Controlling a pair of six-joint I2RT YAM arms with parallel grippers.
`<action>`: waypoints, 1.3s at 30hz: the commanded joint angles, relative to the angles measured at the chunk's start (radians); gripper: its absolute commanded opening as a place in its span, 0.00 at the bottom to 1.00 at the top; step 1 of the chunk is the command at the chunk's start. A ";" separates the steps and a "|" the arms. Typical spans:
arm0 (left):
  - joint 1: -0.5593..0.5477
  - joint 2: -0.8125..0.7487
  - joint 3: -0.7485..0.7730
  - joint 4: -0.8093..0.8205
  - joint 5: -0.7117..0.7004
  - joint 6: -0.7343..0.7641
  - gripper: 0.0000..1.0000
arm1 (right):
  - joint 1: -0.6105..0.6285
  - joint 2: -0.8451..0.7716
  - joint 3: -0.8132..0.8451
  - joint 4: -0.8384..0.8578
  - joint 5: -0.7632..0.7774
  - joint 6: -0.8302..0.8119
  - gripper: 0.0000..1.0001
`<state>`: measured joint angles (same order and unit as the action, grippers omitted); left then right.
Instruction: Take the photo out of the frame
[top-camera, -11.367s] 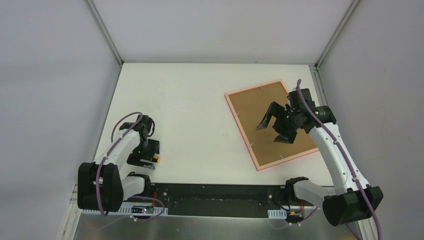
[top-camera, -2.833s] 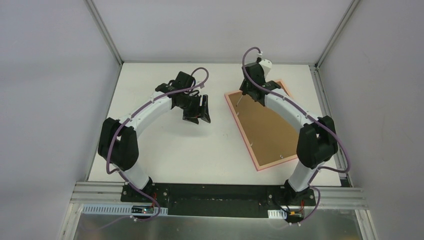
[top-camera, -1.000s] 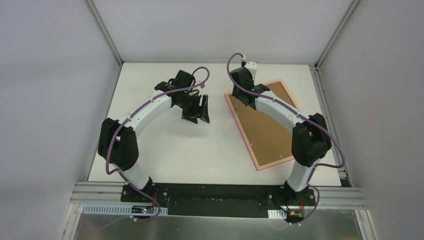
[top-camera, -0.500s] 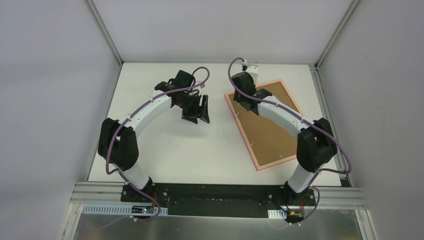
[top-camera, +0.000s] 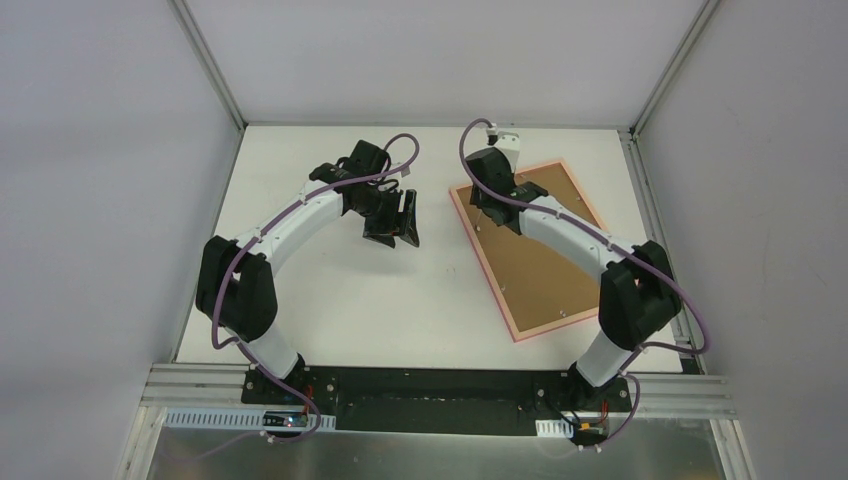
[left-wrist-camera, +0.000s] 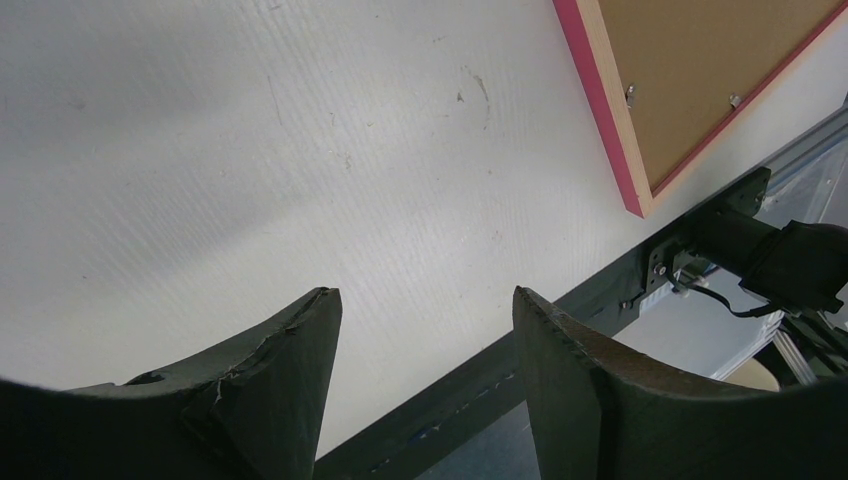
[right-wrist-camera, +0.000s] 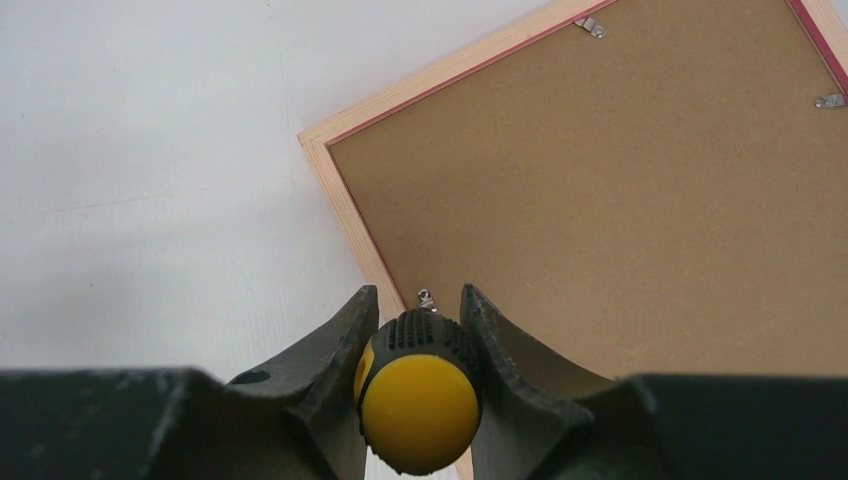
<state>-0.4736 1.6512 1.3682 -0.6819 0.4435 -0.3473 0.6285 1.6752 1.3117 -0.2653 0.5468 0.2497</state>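
Observation:
The frame (top-camera: 478, 258) lies face down at the table's right, a thin pink border around brown backing board (top-camera: 540, 265). The photo's printed side is hidden under that board. My right gripper (top-camera: 486, 207) hangs over the frame's far left corner, shut on a yellow-handled screwdriver (right-wrist-camera: 420, 400). The tool points down at a small metal clip (right-wrist-camera: 426, 297) just inside the frame's rim (right-wrist-camera: 350, 215). My left gripper (top-camera: 400, 225) hovers open above bare table left of the frame, and nothing lies between its fingers (left-wrist-camera: 300, 340).
More metal clips (right-wrist-camera: 590, 27) (right-wrist-camera: 830, 100) hold the board along its other edges. The frame's near corner (left-wrist-camera: 592, 100) shows in the left wrist view. A black base strip (top-camera: 440, 385) runs along the near edge, and grey walls close in the table.
The right wrist has shifted well to the left and back over the frame's far left corner with the screwdriver now in it. The left arm has risen and reached in toward the middle of the table.

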 joint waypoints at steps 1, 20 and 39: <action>0.006 -0.011 0.023 -0.015 0.019 0.021 0.65 | 0.006 -0.043 -0.031 -0.044 0.050 -0.026 0.00; 0.006 0.071 0.049 0.024 0.088 -0.083 0.64 | 0.007 -0.389 -0.191 -0.345 -0.102 0.178 0.00; -0.195 0.467 0.259 0.237 -0.082 -0.698 0.58 | -0.036 -0.511 -0.250 -0.464 -0.086 0.268 0.00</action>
<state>-0.6373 2.0846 1.5635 -0.4599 0.4500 -0.8959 0.5930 1.2098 1.0660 -0.7132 0.4561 0.4976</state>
